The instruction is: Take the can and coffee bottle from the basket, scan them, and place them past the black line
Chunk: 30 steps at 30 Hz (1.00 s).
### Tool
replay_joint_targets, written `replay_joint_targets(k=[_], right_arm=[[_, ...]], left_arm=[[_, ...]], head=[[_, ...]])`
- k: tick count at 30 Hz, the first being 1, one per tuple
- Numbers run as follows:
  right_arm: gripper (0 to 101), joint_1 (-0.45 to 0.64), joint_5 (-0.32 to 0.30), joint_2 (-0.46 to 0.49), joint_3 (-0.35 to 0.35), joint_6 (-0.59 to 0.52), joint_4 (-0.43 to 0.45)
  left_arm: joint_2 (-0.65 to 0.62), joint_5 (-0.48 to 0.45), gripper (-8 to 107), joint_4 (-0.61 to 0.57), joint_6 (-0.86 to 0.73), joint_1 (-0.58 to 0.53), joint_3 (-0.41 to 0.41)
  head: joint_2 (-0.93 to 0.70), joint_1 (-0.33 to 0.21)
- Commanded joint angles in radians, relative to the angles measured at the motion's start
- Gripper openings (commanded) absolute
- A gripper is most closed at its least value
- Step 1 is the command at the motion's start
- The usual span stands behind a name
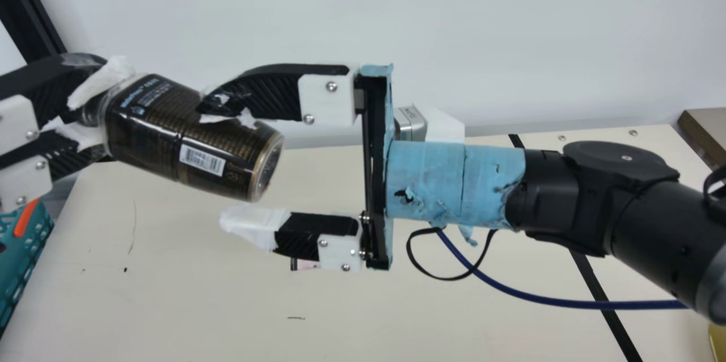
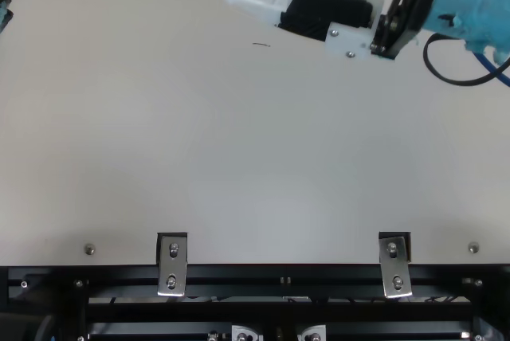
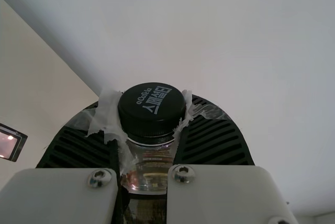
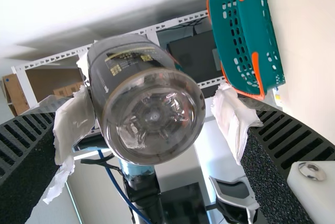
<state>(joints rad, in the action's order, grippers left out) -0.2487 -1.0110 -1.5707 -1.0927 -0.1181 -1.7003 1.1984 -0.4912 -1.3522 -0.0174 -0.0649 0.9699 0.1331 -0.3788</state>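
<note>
Over the cream table (image 1: 170,294), the coffee bottle (image 1: 187,140) hangs tilted between the two arms, its cap end clenched by the left gripper (image 1: 97,115) and its base angled towards the right gripper (image 1: 215,162). That right one has its jaws spread wide, one finger overlapping the base in the main view and the other well apart below it; whether the near finger touches, I cannot tell. The bottle is thus out of the basket (image 1: 22,260), which stands off at the left arm's side, and a hand-over looks to be in progress. A barcode (image 1: 202,160) shows on its wall, yet nothing tells whether it has been read. The small dark-framed device (image 3: 11,142) with a glowing spot is probably the scanner, lying on the table under the right gripper. Farther out, past the black line (image 1: 601,288), a sliver of a gold-coloured thing (image 1: 718,342) could be the can, placed; too little of it shows to be sure. If so, what remains is the bottle's transfer, its scan unless done, and setting it down beyond that line.
</note>
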Motion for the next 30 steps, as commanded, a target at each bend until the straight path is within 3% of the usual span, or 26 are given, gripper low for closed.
replay_joint_targets(k=[1,12,13,14,15,30], right_arm=[[101,0.002,-0.004,-0.005,-0.003,-0.004,-0.009],[101,0.002,-0.003,-0.012,-0.006,-0.005,-0.011],[91,0.002,-0.003,-0.012,-0.006,-0.005,-0.011],[38,0.002,-0.003,-0.012,-0.006,-0.005,-0.011],[0,0.002,-0.003,-0.012,-0.006,-0.005,-0.011],[0,0.002,-0.008,-0.012,-0.007,-0.009,-0.036]], left_arm=[[0.0,-0.004,10,0.0,0.001,0.003,-0.001],[0.005,-0.027,10,-0.019,-0.006,0.011,-0.006],[0.006,-0.03,10,-0.022,-0.008,0.011,-0.005],[0.006,-0.033,10,-0.026,-0.01,0.011,-0.006],[0.007,-0.035,10,-0.03,-0.013,0.012,-0.006],[0.017,-0.044,10,-0.042,-0.025,0.009,-0.008]], head=[[0.001,-0.008],[0.001,-0.008],[0.001,-0.008],[0.001,-0.008],[0.001,-0.008],[0.001,-0.008]])
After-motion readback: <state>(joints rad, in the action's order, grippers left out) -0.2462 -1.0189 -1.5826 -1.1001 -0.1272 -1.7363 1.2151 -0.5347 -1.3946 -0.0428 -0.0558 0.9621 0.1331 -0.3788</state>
